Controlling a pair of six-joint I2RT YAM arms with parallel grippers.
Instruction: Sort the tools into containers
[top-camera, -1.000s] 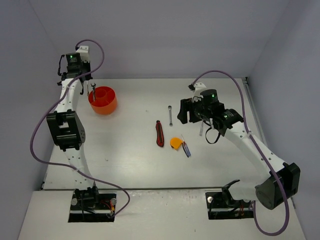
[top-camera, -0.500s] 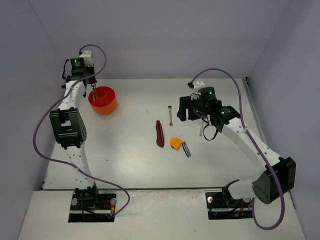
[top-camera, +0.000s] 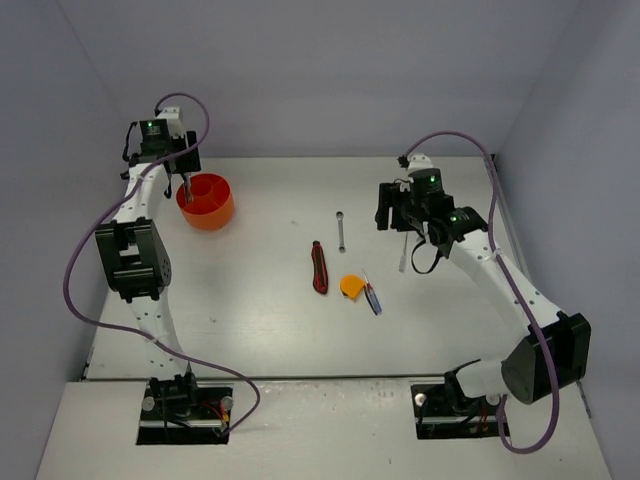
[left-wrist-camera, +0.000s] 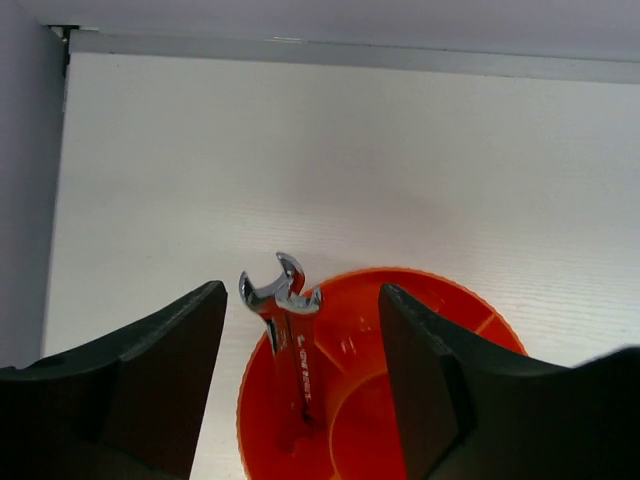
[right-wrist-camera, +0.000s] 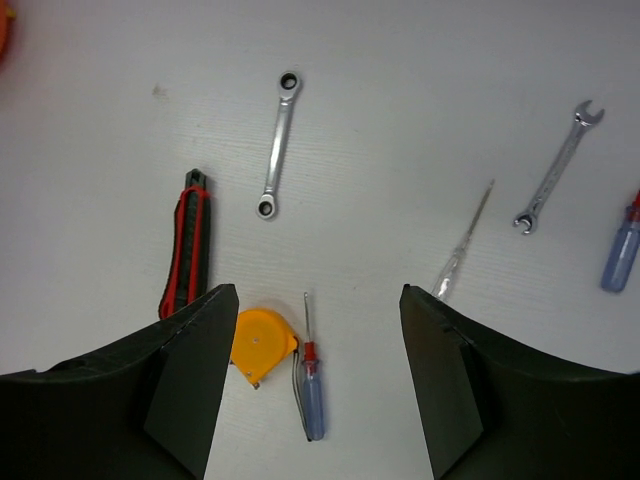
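Left wrist view showed the left jaws spread wide, gripping nothing. Between them, touching neither, a silver wrench (left-wrist-camera: 291, 335) stood nearly upright inside the orange tub (left-wrist-camera: 450, 305). Its open end poked above the rim. Its shank dropped into an outer compartment between the wall and the central ring (left-wrist-camera: 352, 395), on the side nearer the left finger. One divider (left-wrist-camera: 487, 322) ran from ring to wall on the opposite side. What else lay in the tub could not be told from this angle.

Right wrist view showed the right jaws equally parted and holding nothing, hovering above loose tools on the white surface (right-wrist-camera: 400, 110). A ratchet wrench (right-wrist-camera: 277, 143) lay farthest ahead. A red-black handled tool (right-wrist-camera: 186, 255) lay near the left finger, with an orange tape measure (right-wrist-camera: 262, 343) just beside a blue-red screwdriver (right-wrist-camera: 312, 385). To the right lay a thin clear-handled driver (right-wrist-camera: 462, 245), a second wrench (right-wrist-camera: 555, 170) and another blue-handled screwdriver (right-wrist-camera: 620, 250).

From above, the tub sat at the far left, well apart from those tools.
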